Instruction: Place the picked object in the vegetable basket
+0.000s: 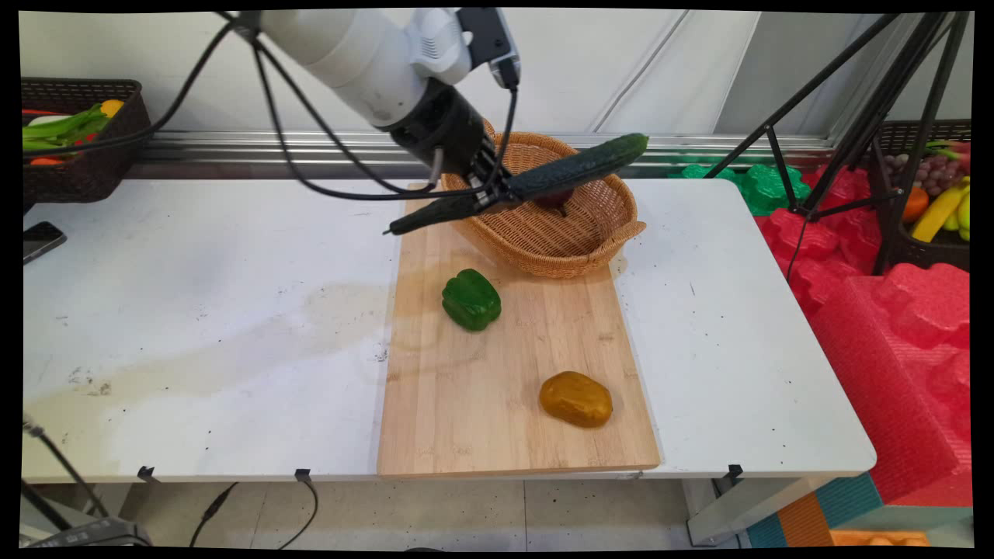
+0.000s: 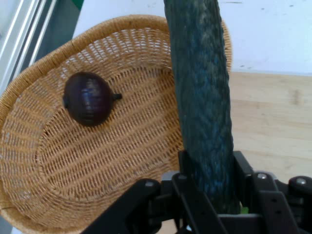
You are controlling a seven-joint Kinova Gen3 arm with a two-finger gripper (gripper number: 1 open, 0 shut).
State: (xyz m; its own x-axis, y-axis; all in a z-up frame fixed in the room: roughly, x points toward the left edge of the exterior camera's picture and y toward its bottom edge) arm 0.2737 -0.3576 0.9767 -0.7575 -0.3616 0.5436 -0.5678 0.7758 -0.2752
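My black gripper is shut on a long dark green cucumber, held in the air across the near-left rim of a wicker basket. In the hand view the cucumber runs up between the fingers over the basket. A dark red onion lies inside the basket; in the main view only a sliver of the onion shows under the cucumber. The basket stands at the far end of a wooden cutting board.
On the board lie a green bell pepper and a brown potato. A phone sits at the table's left edge. Dark baskets of produce stand at the far left and far right. A black tripod stands beyond the table's right end.
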